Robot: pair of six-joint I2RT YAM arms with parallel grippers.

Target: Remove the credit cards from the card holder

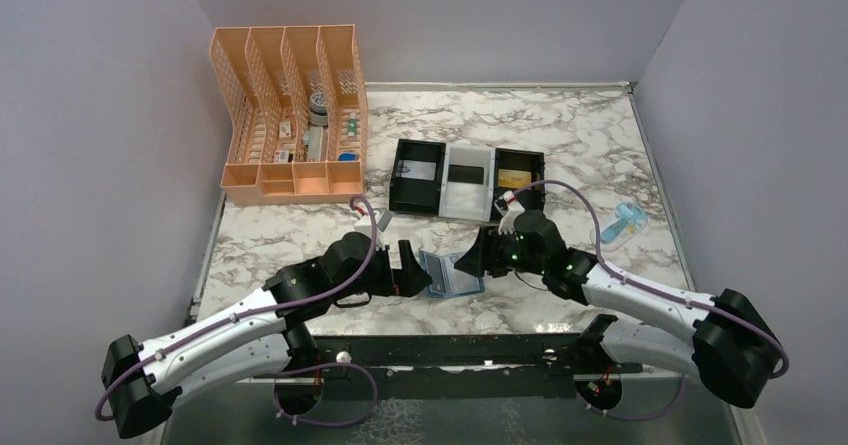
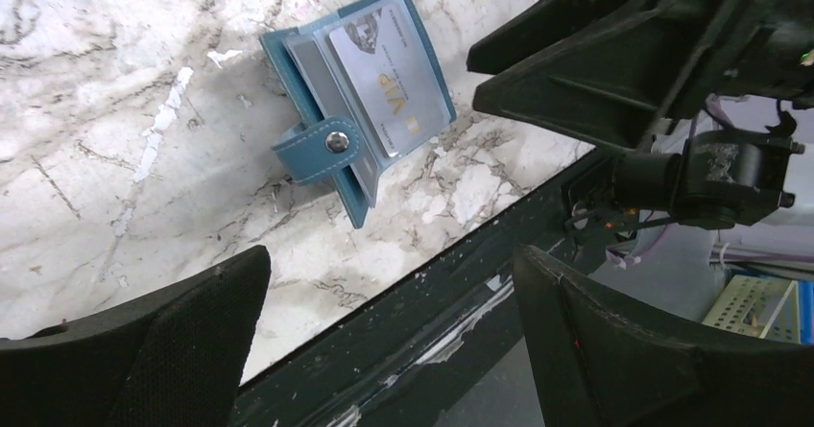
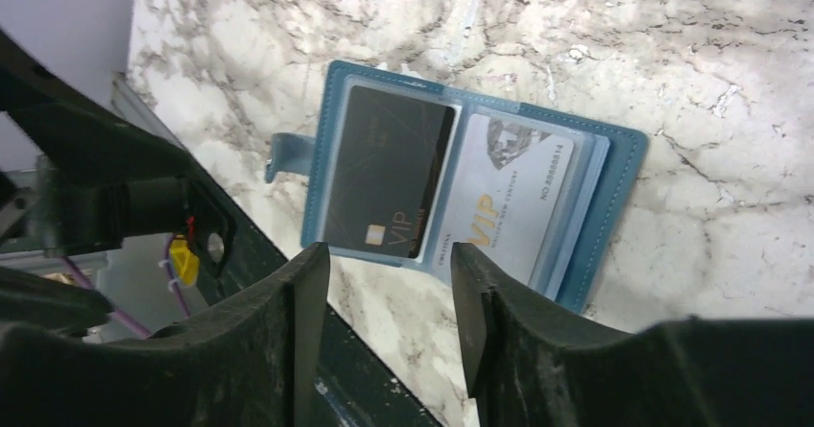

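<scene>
The card holder lies open and flat on the marble table, in the gap between my two sets of fingers. It sits a little below and beyond the tips of my right gripper, with its near edge running across the mouth of those fingers. The black card is tucked in the pocket straight ahead of that gap. The silver card, marked VIP, fills the pocket just beyond one finger. The holder's strap sticks out past the other finger.

My right fingers stand apart with nothing between them. Their tips are higher than the holder and clear of it.

My left gripper is spread wide and holds nothing. The holder lies a little ahead of its fingertips and clear of them, with the snap end of the strap turned back toward me. The table's dark front edge passes under these fingers.

Farther out beyond both sets of fingertips stands a black-and-white tray with three compartments. A silver-grey card lies in the one nearer my left fingers, a second black card in the middle, and a gold card in the one nearer my right fingers.

Well beyond my left fingers, to their outer side, stands an orange organiser. A small light-blue object lies on the table to the outer side of my right fingers.
</scene>
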